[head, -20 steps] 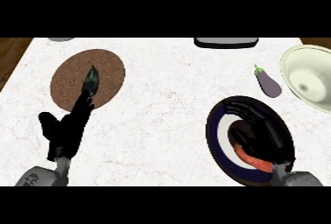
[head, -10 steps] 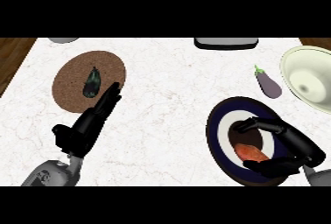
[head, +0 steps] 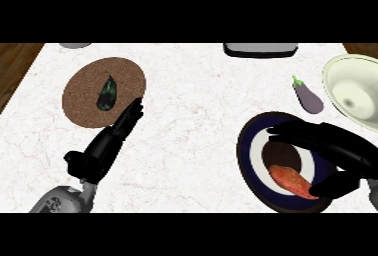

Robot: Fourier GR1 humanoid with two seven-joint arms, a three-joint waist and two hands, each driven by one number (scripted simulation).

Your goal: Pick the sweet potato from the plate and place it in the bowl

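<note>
Orange against dark blue — the sweet potato (head: 294, 182) lies on the near part of the plate (head: 249, 165), low on the counter's right side. The right hand (head: 334, 155) arches over it, fingers curved wide above and thumb coming in below, so it brackets the potato without, I'd judge, closing on it yet. The bowl (head: 347, 85) waits at the far right, just past an eggplant (head: 307, 96) — a short carry. The left hand (head: 111, 141) rests with straight fingers beside a brown mat (head: 83, 95), out of the way.
</note>
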